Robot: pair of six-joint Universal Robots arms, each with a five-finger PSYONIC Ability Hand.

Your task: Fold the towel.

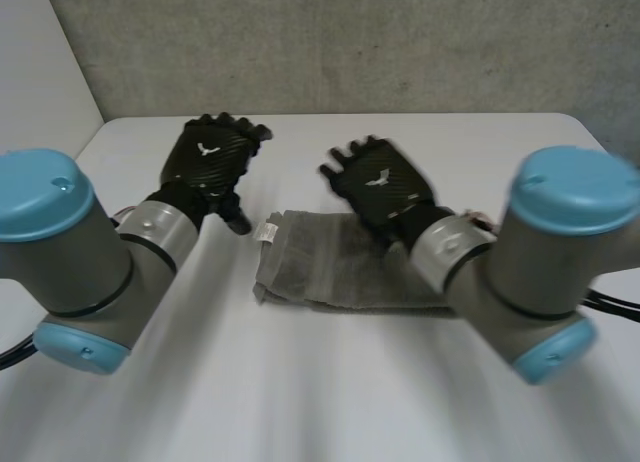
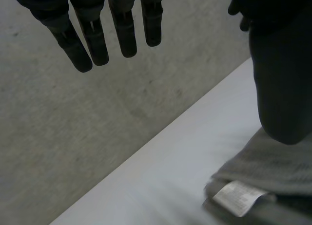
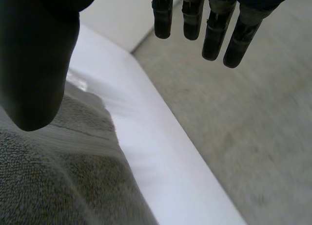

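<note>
While the head view takes in the whole white table point(image 1: 330, 402) and the rough grey wall point(image 1: 400, 42) behind the towel, the wrist views get in close. The grey towel point(image 1: 320, 267) lies flat on the middle of the table, folded into an oblong. Just left of the towel the left hand point(image 1: 210, 157) hangs in the air, its fingers point(image 2: 124, 35) straight and holding nothing. Over the towel's far right part the right hand point(image 1: 380, 187) hovers, its fingers point(image 3: 214, 35) straight too and empty. The right wrist view shows the towel's looped pile beneath the thumb point(image 3: 34, 64). The left wrist view shows a white label point(image 2: 237, 197) at the towel's corner.
</note>
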